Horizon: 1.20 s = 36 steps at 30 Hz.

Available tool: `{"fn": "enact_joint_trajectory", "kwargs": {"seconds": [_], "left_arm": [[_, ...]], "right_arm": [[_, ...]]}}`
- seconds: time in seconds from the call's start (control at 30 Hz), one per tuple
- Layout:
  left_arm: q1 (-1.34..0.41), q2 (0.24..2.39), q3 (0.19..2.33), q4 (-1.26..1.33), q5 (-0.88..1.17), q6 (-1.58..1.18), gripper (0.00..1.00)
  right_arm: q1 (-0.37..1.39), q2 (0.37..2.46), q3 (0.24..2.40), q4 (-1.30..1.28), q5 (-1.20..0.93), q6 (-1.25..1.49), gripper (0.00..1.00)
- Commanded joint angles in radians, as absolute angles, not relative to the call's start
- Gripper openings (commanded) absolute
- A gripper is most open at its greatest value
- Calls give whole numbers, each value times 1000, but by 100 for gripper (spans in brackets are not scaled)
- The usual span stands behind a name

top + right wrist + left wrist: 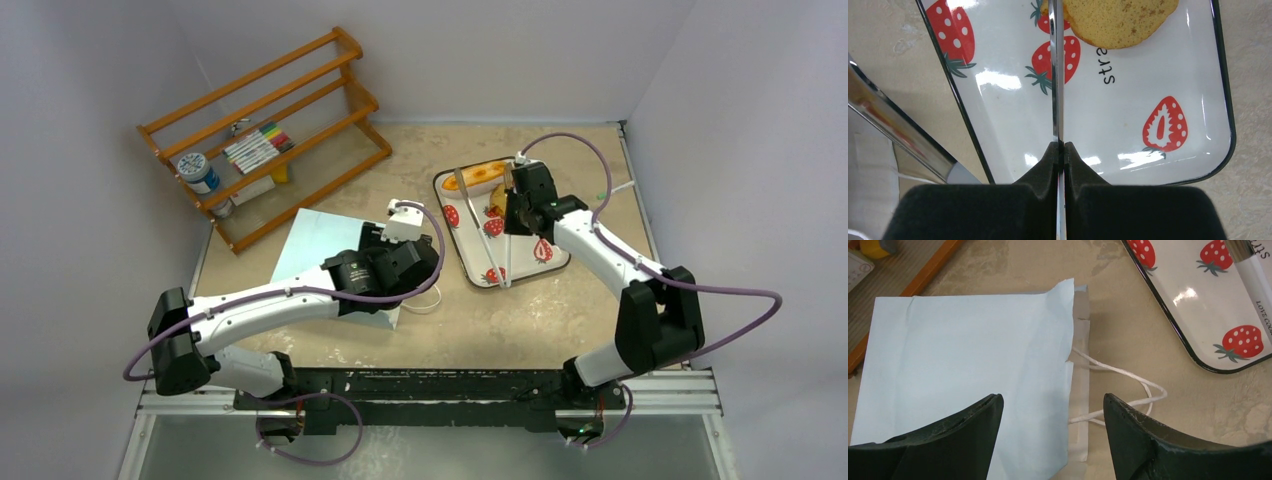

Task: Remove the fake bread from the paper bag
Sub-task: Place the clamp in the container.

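Note:
The pale-blue paper bag (pixel 315 245) (pixel 963 360) lies flat on the table, its mouth and white cord handles (pixel 1120 374) towards the tray. My left gripper (pixel 410 275) (pixel 1053 405) hovers open over the mouth edge with nothing between its fingers. On the strawberry-print tray (pixel 525 258) (pixel 1148 75) lie a long golden loaf (pixel 482 172) and a tan toast slice (pixel 1118 20). My right gripper (pixel 512 205) (pixel 1058 146) is shut on one thin arm of the metal tongs (pixel 1056 75), whose tip reaches the toast slice. No bread shows in the bag.
The tongs' other arm (pixel 898 132) slants over the tray to its near rim. A wooden rack (pixel 265 130) with coloured markers (pixel 255 148) and a jar (pixel 198 172) stands at the back left. White walls close in the table on three sides.

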<state>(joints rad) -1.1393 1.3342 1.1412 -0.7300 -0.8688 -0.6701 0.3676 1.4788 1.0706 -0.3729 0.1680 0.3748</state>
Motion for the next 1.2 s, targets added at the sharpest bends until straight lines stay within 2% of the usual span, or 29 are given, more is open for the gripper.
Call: {"fn": "enact_joint_trajectory", "kwargs": {"seconds": [0.0, 0.27, 0.5, 1.0, 1.17], "left_arm": [[-1146, 1328, 1160, -764, -816, -696, 74], [-1191, 1329, 1152, -812, -759, -735, 78], [-1215, 1355, 1132, -848, -790, -767, 79], [-1216, 1559, 1147, -882, -1011, -825, 79], [-1216, 1610, 1159, -880, -1106, -839, 75]], "right_arm": [[357, 1486, 1080, -318, 140, 351, 0], [344, 1525, 1089, -311, 120, 353, 0], [344, 1546, 1101, -310, 110, 360, 0], [344, 1593, 1128, -336, 119, 345, 0], [344, 1618, 1134, -345, 124, 338, 0]]}}
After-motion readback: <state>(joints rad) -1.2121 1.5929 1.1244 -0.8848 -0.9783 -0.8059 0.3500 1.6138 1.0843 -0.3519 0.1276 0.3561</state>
